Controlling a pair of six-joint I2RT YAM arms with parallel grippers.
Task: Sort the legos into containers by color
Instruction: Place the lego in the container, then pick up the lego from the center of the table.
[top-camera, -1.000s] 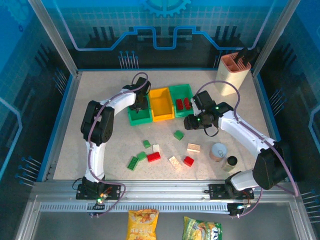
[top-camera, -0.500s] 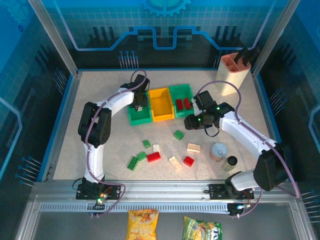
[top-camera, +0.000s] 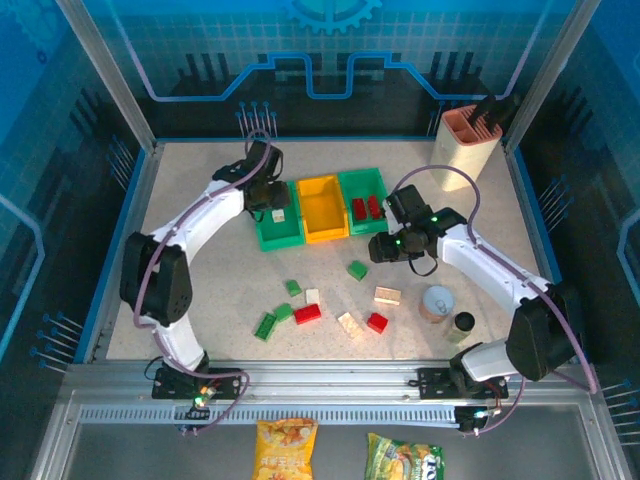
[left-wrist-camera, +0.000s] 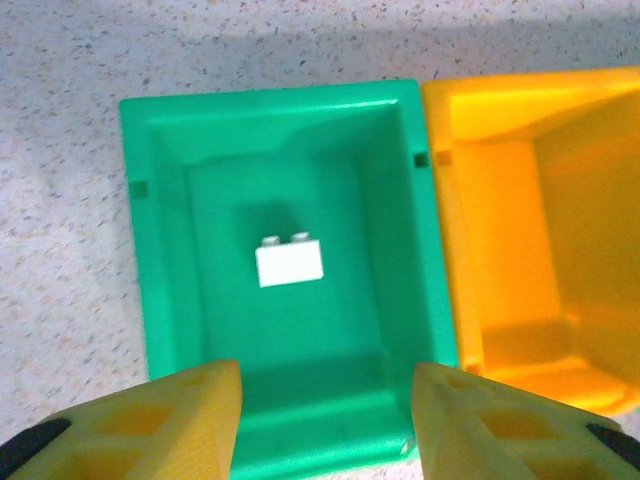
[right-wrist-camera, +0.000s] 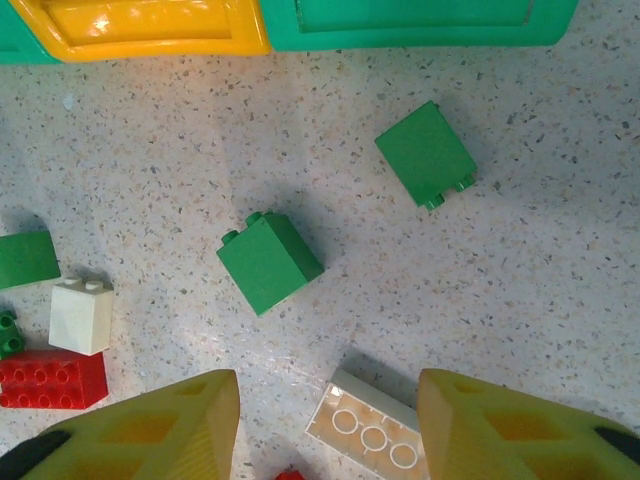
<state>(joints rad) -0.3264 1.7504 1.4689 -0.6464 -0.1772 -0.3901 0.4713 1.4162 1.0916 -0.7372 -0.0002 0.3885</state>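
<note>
The left green container (top-camera: 280, 244) holds one white lego (top-camera: 278, 214); the left wrist view shows that lego (left-wrist-camera: 289, 262) lying on the bin's floor (left-wrist-camera: 210, 330). My left gripper (top-camera: 268, 198) hovers open over this bin, holding nothing. The yellow container (top-camera: 326, 237) stands in the middle, and the right green container (top-camera: 362, 174) holds two red legos (top-camera: 366, 208). My right gripper (top-camera: 380, 250) hangs open and empty (right-wrist-camera: 325, 430) above loose legos: two green (right-wrist-camera: 269, 262) (right-wrist-camera: 425, 153) and an upturned cream one (right-wrist-camera: 370, 430).
More loose legos lie nearer the arms: red (top-camera: 308, 313) (top-camera: 377, 322), green (top-camera: 265, 326), white (top-camera: 312, 296), cream (top-camera: 387, 295). A round can (top-camera: 436, 303) and a small dark cylinder (top-camera: 461, 322) stand at the right. The tall cream holder (top-camera: 463, 140) is at the back right.
My left gripper has opened, left the white lego in the left green container, and risen. The right arm has barely moved.
</note>
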